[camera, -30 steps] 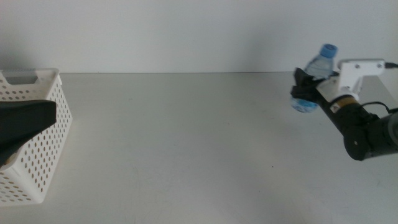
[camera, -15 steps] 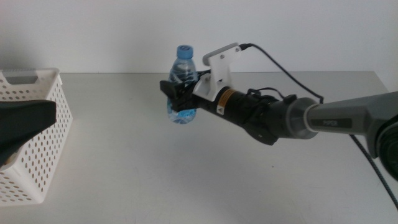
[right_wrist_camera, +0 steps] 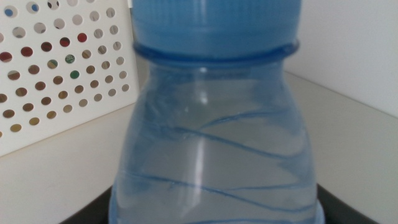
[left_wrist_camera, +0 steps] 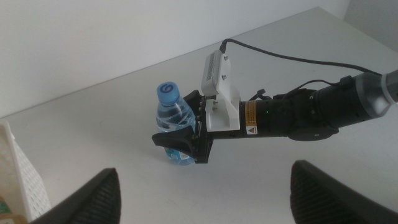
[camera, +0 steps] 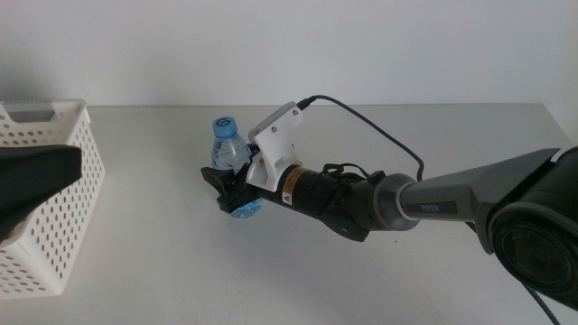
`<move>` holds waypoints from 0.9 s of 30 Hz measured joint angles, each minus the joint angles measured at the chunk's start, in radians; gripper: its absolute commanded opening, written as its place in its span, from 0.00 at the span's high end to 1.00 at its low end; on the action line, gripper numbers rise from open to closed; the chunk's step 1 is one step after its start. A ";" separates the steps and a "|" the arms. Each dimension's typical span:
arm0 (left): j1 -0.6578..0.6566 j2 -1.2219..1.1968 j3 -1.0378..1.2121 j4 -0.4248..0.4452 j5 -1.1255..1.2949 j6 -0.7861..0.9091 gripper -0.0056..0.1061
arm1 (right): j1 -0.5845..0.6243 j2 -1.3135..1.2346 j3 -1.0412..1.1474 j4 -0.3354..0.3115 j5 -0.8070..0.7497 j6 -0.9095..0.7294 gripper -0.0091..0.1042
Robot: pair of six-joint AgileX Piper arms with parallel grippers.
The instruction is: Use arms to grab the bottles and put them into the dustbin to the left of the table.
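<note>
My right gripper (camera: 226, 191) is shut on the clear blue-capped water bottle (camera: 231, 153) and holds it upright, low over the table (camera: 298, 271), left of centre. The left wrist view shows the same bottle (left_wrist_camera: 175, 124) in the right gripper (left_wrist_camera: 186, 138). The bottle fills the right wrist view (right_wrist_camera: 217, 137). The white perforated dustbin (camera: 54, 226) stands at the left edge, apart from the bottle. My left gripper (camera: 41, 171) waits over the dustbin, open and empty (left_wrist_camera: 208, 177). Red and green bits show through the dustbin's holes (right_wrist_camera: 56, 62); the yellow bottle and red can are not clearly seen.
The right arm (camera: 406, 194) and its cable (camera: 379, 135) stretch across the middle of the table from the right. A white wall (camera: 289, 45) backs the table's far edge.
My right arm has carried the water bottle from the table's far right to left of centre and lowered it. The left gripper has not moved.
</note>
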 measured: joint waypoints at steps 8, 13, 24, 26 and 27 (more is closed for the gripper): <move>0.000 0.000 0.000 0.000 0.000 0.000 0.11 | 0.002 -0.001 -0.005 -0.007 0.043 0.009 0.32; 0.000 0.000 0.000 0.000 0.000 0.000 0.11 | 0.002 -0.029 -0.007 -0.075 0.138 0.126 0.22; 0.000 0.000 0.000 0.000 0.000 0.000 0.11 | -0.044 -0.347 0.142 -0.474 0.245 0.533 0.33; 0.000 0.000 0.000 0.000 0.000 0.000 0.11 | -0.062 -0.442 0.214 -0.564 0.246 0.630 0.34; 0.000 0.000 0.000 0.000 0.000 0.000 0.11 | -0.069 -0.495 0.248 -0.604 0.249 0.660 0.34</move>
